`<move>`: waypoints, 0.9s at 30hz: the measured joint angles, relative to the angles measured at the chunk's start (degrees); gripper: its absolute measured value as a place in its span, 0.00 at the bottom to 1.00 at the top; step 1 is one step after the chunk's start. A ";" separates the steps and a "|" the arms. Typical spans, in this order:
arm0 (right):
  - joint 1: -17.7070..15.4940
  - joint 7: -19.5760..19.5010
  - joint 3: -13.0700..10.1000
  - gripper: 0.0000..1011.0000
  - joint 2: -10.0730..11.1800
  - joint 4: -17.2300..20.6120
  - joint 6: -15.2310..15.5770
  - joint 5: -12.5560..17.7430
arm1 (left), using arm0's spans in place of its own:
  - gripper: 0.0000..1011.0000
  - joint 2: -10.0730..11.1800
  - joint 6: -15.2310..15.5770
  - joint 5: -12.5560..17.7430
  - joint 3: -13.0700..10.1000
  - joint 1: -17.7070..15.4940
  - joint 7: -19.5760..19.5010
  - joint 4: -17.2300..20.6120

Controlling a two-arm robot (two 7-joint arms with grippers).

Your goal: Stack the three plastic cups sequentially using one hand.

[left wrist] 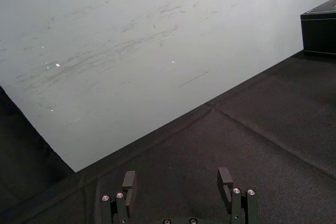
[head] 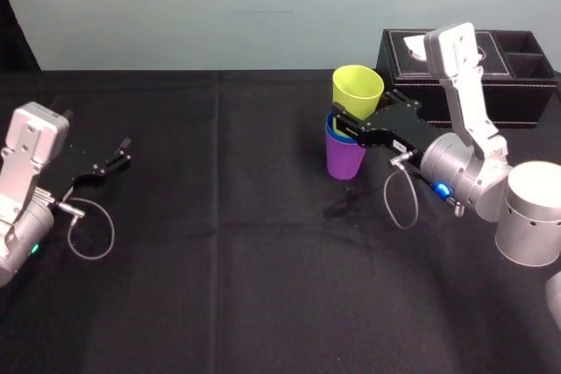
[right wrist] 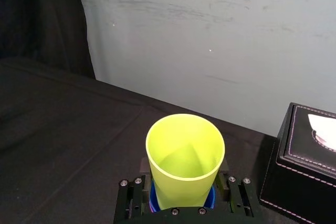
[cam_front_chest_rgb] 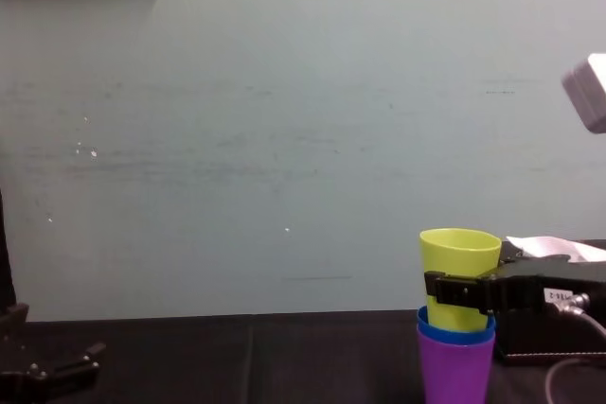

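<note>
Near black tissue box (head: 526,94), my right gripper (head: 352,122) pinches yellow-green cup (head: 358,87), seated in blue cup (head: 332,131) inside purple cup (head: 344,160). Probably final step; next: release, lift clear. Left gripper (head: 122,152) parked, spread.

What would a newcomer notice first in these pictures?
The bright yellow-green cup, gripped by the right gripper, sits in the blue cup, itself nested in the purple cup, right of centre. A black tissue box stands behind it, and the left gripper rests open at the far left.
</note>
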State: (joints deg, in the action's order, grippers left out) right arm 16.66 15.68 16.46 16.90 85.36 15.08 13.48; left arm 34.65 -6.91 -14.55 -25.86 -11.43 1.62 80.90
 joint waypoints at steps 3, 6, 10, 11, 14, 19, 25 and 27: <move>0.05 0.00 0.02 0.72 -0.17 -0.44 -0.02 -0.08 | 1.00 0.00 0.00 0.00 0.00 0.00 0.00 0.00; 0.08 0.03 0.06 0.72 -0.28 -0.68 -0.06 -0.18 | 1.00 0.00 0.00 0.00 0.00 0.00 0.00 0.00; 0.09 0.06 0.12 0.72 -0.40 -1.00 -0.29 -0.38 | 1.00 0.00 0.00 0.00 0.00 0.00 0.00 0.00; 0.09 0.07 0.13 0.72 -0.43 -1.05 -0.31 -0.40 | 1.00 0.00 0.00 0.00 0.00 0.00 0.00 0.00; 0.09 0.09 0.17 0.72 -0.49 -1.22 -0.44 -0.51 | 1.00 0.00 0.00 0.00 0.00 0.00 0.00 0.00; 0.10 0.10 0.17 0.72 -0.58 -1.53 -0.59 -0.76 | 1.00 0.00 0.00 0.00 0.00 0.00 0.00 0.00; 0.15 0.09 0.30 0.72 -0.66 -1.87 -0.96 -1.22 | 1.00 0.00 0.00 0.00 0.00 0.00 0.00 0.00; 0.16 0.09 0.30 0.72 -0.66 -1.87 -0.96 -1.21 | 1.00 0.00 0.00 0.00 0.00 0.00 0.00 0.00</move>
State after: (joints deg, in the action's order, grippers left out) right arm 16.82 15.77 16.76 16.24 83.48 14.12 12.26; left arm 34.65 -6.91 -14.55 -25.86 -11.43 1.62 80.90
